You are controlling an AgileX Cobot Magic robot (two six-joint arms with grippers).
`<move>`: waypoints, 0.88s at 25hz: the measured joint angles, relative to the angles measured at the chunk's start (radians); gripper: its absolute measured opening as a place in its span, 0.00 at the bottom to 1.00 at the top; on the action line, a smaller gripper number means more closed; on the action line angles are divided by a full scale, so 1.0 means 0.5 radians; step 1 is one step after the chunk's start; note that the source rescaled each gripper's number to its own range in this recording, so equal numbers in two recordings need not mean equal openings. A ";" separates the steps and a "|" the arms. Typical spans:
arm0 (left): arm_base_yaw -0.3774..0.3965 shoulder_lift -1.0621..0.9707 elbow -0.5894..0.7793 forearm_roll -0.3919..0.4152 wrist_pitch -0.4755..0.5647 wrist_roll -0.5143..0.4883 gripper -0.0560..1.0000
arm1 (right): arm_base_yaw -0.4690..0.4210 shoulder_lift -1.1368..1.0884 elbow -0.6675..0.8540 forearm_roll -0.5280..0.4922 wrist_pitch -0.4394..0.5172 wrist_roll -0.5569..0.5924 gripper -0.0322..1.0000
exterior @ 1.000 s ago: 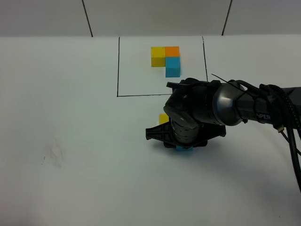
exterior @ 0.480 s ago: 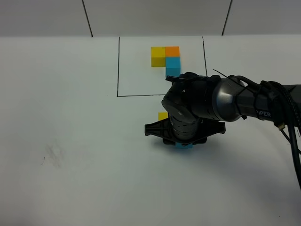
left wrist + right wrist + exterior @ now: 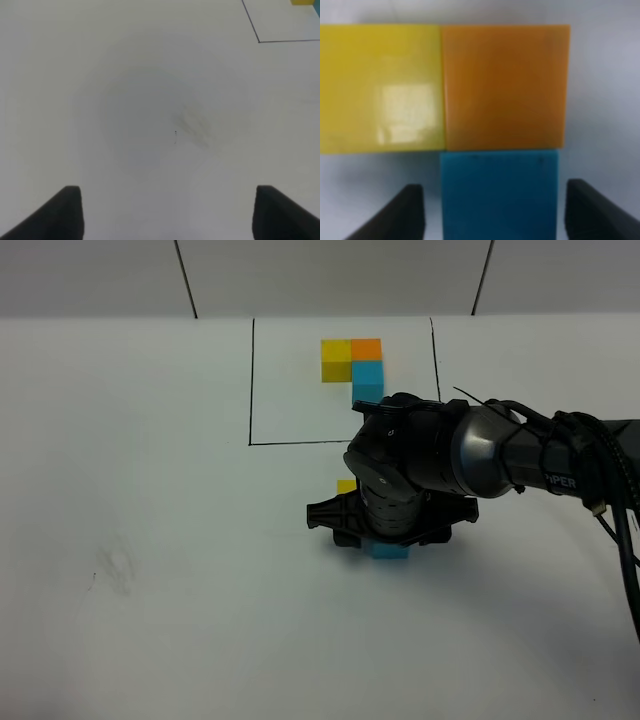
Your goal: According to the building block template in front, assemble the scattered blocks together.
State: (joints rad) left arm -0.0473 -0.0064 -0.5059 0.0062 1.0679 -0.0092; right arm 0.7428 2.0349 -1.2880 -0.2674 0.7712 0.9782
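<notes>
The right gripper (image 3: 492, 200) hangs straight over the assembled blocks, its jaws spread with the blue cube (image 3: 499, 192) standing between the fingertips (image 3: 402, 212) and a strip of table showing on each side, so nothing is pinched. In the right wrist view the yellow cube (image 3: 381, 87) and orange cube (image 3: 506, 86) sit flush side by side and the blue one butts against the orange one's near face — the same L as the building block template (image 3: 354, 368), which lies inside its black outline at about twelve o'clock from the gripper in the high view. To finish this step well, I would lift straight up without twisting, so neither finger drags the blue cube off its seam. The left gripper (image 3: 167, 215) hovers over bare table well away at nine o'clock, fingers apart and empty. The only writing is white lettering on the right arm (image 3: 540, 460) — partly hidden, ending in "PER".
</notes>
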 joint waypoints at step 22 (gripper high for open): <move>0.000 0.000 0.000 0.000 -0.002 0.000 0.51 | -0.408 -1.162 0.000 -0.788 0.071 -0.476 1.00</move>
State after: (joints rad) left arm -0.0473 -0.0064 -0.5059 0.0062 1.0670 -0.0092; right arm 0.5387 1.4538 -1.2880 -0.6613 0.8066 0.7404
